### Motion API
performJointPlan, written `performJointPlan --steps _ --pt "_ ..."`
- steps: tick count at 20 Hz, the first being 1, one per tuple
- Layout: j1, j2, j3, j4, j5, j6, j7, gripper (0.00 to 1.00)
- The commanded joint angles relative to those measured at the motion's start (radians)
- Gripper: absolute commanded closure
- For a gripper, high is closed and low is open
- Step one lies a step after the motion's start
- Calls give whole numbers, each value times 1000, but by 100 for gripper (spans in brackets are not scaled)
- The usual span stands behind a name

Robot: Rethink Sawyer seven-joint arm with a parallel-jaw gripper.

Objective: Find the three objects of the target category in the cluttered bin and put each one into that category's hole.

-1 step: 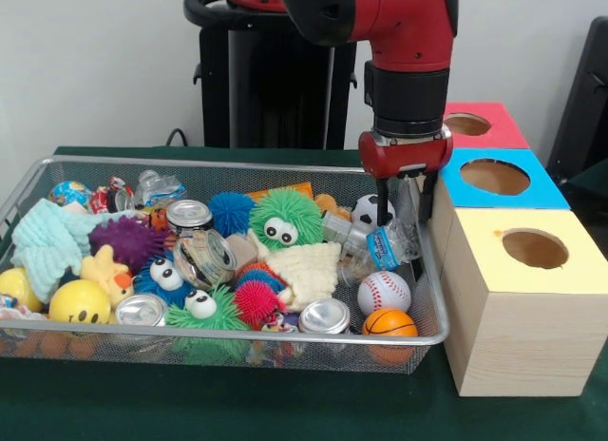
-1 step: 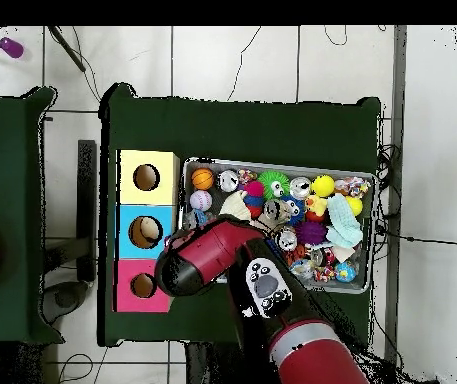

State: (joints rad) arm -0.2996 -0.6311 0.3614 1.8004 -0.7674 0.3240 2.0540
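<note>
Nearest us in the front view, along the wire bin's [image 1: 228, 338] front rim, we see two shiny cans, one at the left [image 1: 141, 310] and one right of centre [image 1: 324, 316], a yellow smiley ball [image 1: 79, 302], a green fuzzy toy with googly eyes [image 1: 207, 312], a pink spiky ball [image 1: 257, 300] and, at the right corner, a small basketball [image 1: 389, 323]. Just behind the basketball lies a white baseball [image 1: 384, 292] with red stitching. Just beside the bin on the right stands the yellow box [image 1: 518, 298], pale wood with a round hole in its top.

Further in, we find a cream knitted cloth [image 1: 306, 270], a glass jar [image 1: 203, 258] on its side, a third can [image 1: 188, 215], a purple spiky ball [image 1: 126, 241], a mint cloth [image 1: 47, 243] and a crushed clear bottle with a blue label [image 1: 378, 247]. Behind these sit a large green fuzzy toy [image 1: 285, 219], a blue spiky ball [image 1: 231, 213] and a black-and-white soccer ball [image 1: 370, 211].

The claw [image 1: 402, 196] hangs at the bin's right end, above the bottle and just beside the soccer ball. Its two dark fingers stand apart, with nothing between them. From overhead the red arm [image 2: 212, 255] covers it.

Beyond the yellow box come the blue box [image 1: 496, 180] and then the pink box [image 1: 475, 125], each with a round hole, all on the green tabletop [image 1: 237, 408].
</note>
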Motion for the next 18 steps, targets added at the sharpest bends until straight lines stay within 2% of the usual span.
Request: performJointPlan --steps 1,6,8,15,18 --pt "-74 116 84 -26 -61 -65 -85 0" --pt "-231 110 220 18 -22 35 -229 0" --pt "-263 117 247 18 -26 58 -253 0" --pt "-322 131 312 17 -40 117 -279 0" --pt "-325 133 320 14 -51 127 -272 0"
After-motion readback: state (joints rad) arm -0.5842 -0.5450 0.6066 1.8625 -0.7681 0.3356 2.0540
